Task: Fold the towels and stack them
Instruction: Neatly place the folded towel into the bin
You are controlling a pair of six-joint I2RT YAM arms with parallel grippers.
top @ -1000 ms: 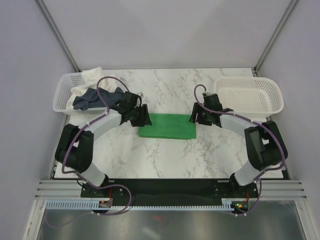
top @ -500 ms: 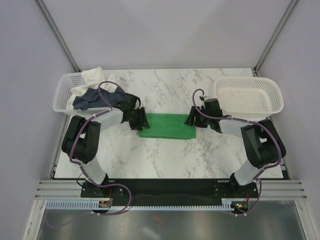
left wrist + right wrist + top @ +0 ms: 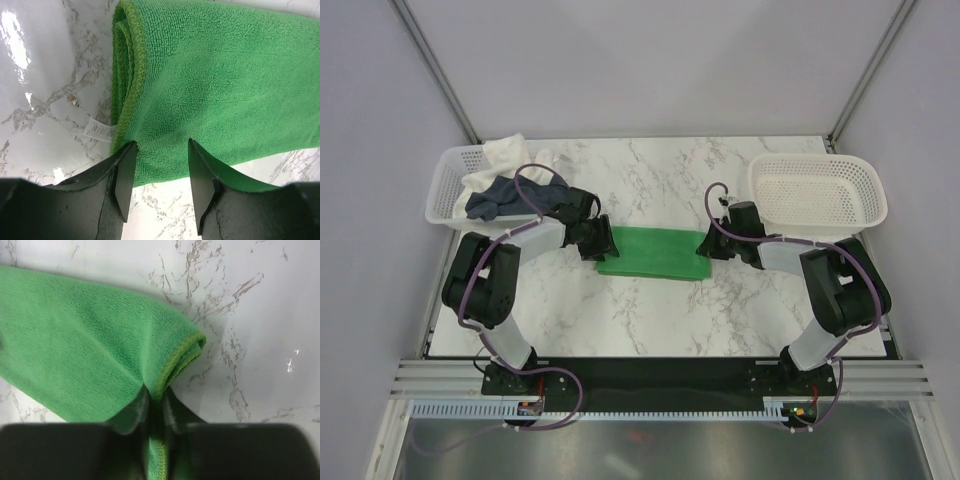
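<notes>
Partly hidden, right jaws clenched on green towel (image 3: pixel 75 340); left jaws parted astride its edge

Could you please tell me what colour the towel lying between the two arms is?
The towel is bright green, clearest in the left wrist view.

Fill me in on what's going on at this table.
Both arms are working on the green towel, folded and lying on the marble table. The right gripper is pinched shut on its right end; the left gripper sits open over its left end, not yet gripping. The navy towel and cream towel lie bunched in the left basket.
</notes>
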